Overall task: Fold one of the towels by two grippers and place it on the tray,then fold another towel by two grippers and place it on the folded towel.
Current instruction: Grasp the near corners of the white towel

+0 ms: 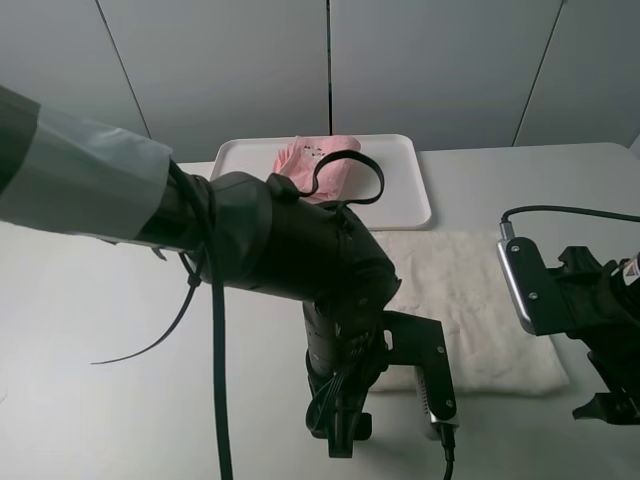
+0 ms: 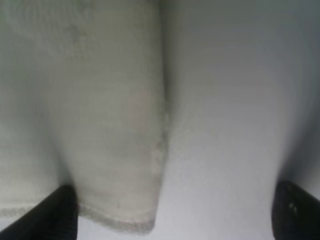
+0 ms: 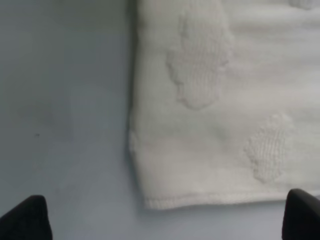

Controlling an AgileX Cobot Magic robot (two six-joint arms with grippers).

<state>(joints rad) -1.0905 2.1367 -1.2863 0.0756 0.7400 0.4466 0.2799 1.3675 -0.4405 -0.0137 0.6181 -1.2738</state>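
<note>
The pink folded towel [image 1: 308, 163] lies as a small bundle on the white tray [image 1: 412, 196] at the back. The cream towel [image 1: 478, 300] lies flat on the table in front of the tray. My left gripper [image 1: 346, 432] hangs over its near left corner, and my right gripper [image 1: 604, 404] is by its near right corner. In the left wrist view the cream towel's corner [image 2: 116, 150] sits between the spread fingertips [image 2: 46, 216] of the open left gripper [image 2: 170, 220]. In the right wrist view the other corner [image 3: 210, 125] lies just ahead of the open right gripper [image 3: 165, 225]. Neither gripper holds anything.
The bulky left arm [image 1: 250, 240] crosses the middle of the exterior view and hides the towel's left edge and part of the tray. A loose black cable [image 1: 215, 350] hangs from it. The pale table [image 1: 90, 330] spreads to the left.
</note>
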